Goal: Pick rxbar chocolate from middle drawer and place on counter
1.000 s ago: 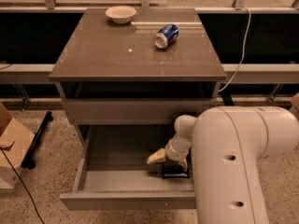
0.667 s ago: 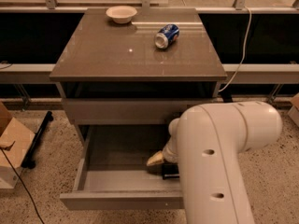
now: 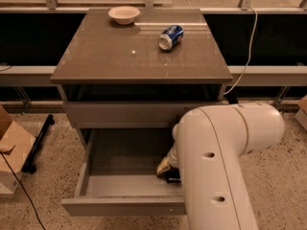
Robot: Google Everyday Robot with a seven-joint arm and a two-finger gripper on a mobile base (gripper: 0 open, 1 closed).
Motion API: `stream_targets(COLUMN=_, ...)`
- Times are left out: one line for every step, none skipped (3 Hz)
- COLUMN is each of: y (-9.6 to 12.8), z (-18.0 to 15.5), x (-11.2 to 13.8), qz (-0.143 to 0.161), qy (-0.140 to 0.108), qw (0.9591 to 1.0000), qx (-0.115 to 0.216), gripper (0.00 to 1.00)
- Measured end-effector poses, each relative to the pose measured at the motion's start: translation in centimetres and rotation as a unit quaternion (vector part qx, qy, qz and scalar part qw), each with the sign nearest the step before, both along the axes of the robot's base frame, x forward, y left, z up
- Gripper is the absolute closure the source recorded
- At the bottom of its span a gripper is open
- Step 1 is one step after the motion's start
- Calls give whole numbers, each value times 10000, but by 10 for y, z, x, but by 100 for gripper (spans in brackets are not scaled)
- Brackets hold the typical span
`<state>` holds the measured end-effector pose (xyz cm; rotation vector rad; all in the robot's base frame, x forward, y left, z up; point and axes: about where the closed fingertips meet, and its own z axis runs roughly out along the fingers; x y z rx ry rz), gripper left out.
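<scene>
Gripper: the gripper is down inside the open middle drawer, on its right side towards the front. Only a pale tip shows past the white arm.
Grip state: I cannot tell whether it is apart, together or clamped on anything, because the arm covers most of it.
Rxbar chocolate: the rxbar chocolate shows as a dark sliver just below and right of the gripper tip, low on the drawer floor. Whether it touches the gripper I cannot tell.
Look: black, flat and low. No lettering is readable, and most of it lies under the arm.
Handling: probably light and thin, with a slick, slightly pliant wrapper. It should be hard to break and easy to let slide.
Where to hold: likely across the short width near mid-length, pressing down onto the floor to catch the long edges.
Counter: the counter is above and beyond the gripper, over the upper drawer front.
On the counter: a blue soda can lying on its side and a bowl, both far beyond the gripper. Bare slab lies nearer.
</scene>
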<state>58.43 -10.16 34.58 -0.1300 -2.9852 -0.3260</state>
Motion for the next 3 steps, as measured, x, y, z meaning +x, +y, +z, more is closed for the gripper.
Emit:
stream_targets(y=-1, z=1, x=-2, qz=-53, qy=35, qw=10000, qx=-14, gripper=49)
stream_targets(y=-1, z=7, x=-2, qz=-53, qy=35, qw=10000, qx=-14, gripper=73)
stream_targets(y=-1, z=11, x=-2, qz=-55, qy=36, qw=10000, qx=-12, gripper=96)
